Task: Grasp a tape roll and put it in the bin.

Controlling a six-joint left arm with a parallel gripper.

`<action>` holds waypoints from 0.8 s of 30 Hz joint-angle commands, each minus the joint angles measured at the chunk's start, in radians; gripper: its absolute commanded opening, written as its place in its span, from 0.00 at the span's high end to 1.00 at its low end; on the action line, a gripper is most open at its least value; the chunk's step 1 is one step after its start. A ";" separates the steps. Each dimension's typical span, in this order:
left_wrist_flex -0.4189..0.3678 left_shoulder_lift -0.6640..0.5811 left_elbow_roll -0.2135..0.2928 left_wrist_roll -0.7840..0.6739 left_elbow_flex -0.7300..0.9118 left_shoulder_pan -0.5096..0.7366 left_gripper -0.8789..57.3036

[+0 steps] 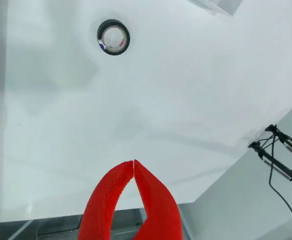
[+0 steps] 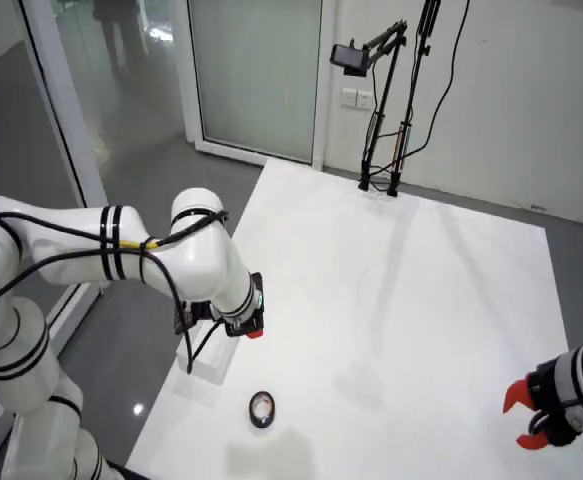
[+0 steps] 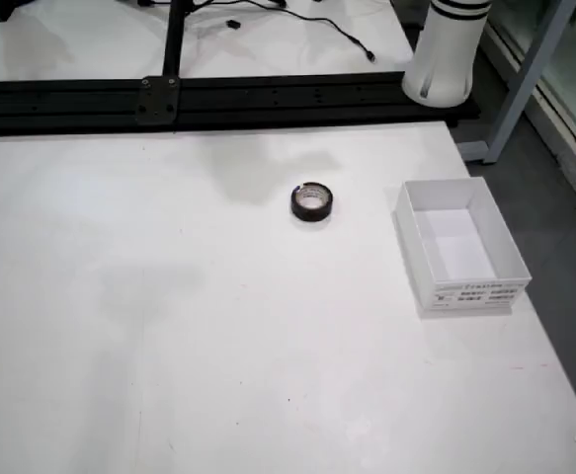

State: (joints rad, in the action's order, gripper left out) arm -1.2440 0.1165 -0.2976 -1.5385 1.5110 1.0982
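Bright, even, cool-white overhead light in all views. Soft, faint grey shadows on the white table, none hard-edged. Mild glare near the far edge in the gripper view. Slight softness throughout; bluish cast there. Sheen on the glass doors.

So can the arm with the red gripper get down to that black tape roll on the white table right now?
Probably yes. The black tape roll lies flat alone on the white table, with nothing beside it. The red gripper is closed and well short of it, so it must open first.
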 commanded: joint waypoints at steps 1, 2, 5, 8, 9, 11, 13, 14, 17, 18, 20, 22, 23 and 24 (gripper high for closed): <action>-0.006 0.000 -0.002 0.000 0.000 -0.018 0.99; -0.006 0.000 -0.002 0.000 0.000 -0.018 0.99; -0.006 0.000 -0.003 0.000 0.000 -0.018 0.99; -0.006 0.000 -0.002 0.000 0.000 -0.018 0.99; -0.006 0.000 -0.003 0.000 0.000 -0.018 0.99; -0.006 0.000 -0.003 0.000 0.000 -0.018 0.99; -0.006 0.000 -0.003 0.000 0.000 -0.020 0.99; -0.006 0.000 -0.003 0.000 0.000 -0.020 0.99; -0.005 0.000 -0.006 0.000 0.000 -0.028 0.99; -0.005 0.000 -0.006 0.000 -0.002 -0.032 0.99; -0.005 0.000 -0.005 0.000 -0.002 -0.043 0.99; -0.005 -0.001 -0.003 0.000 -0.002 -0.058 0.99; -0.005 -0.001 -0.003 0.000 -0.002 -0.069 0.99; -0.005 -0.001 -0.003 0.000 -0.002 -0.080 0.99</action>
State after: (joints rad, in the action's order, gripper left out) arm -1.2488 0.1166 -0.3007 -1.5385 1.5109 1.0774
